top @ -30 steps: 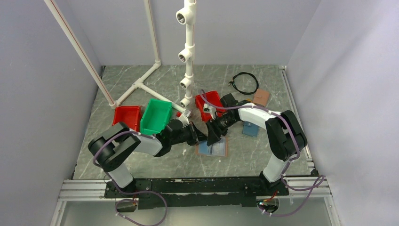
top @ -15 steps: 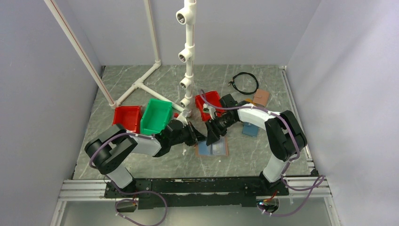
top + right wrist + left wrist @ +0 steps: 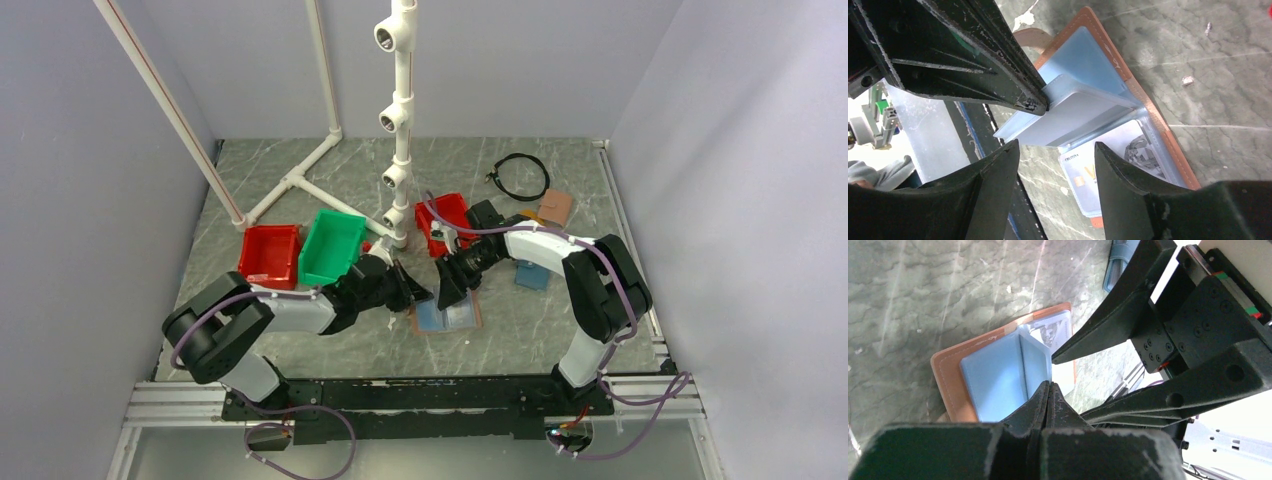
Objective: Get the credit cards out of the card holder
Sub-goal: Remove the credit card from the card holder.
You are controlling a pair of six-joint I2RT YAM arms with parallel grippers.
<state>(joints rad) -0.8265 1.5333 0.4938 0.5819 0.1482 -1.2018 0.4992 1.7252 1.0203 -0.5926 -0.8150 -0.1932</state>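
Observation:
The card holder (image 3: 446,319) lies open on the table, pinkish-tan outside (image 3: 945,375), light blue inside (image 3: 1083,55). My left gripper (image 3: 417,292) is shut on the edge of one inner sleeve page (image 3: 1068,117) and holds it lifted off the holder; its tips (image 3: 1049,385) show closed at the blue lining (image 3: 993,380). My right gripper (image 3: 446,292) is open just right of it, above the holder, jaws (image 3: 1055,150) spread. A grey-white credit card (image 3: 1098,172) lies in a clear sleeve below; it also shows in the left wrist view (image 3: 1055,335). The other cards are hidden.
Two red bins (image 3: 270,250) (image 3: 447,218) and a green bin (image 3: 333,247) stand behind the grippers. A white pipe stand (image 3: 400,120) rises at the back. A teal-blue wallet (image 3: 533,275), a brown wallet (image 3: 553,207) and a black cable (image 3: 522,175) lie to the right.
My left arm has drawn a little to the left, its elbow swinging out, with the sleeve page still pinched. The holder has shifted slightly left. The right gripper has barely moved.

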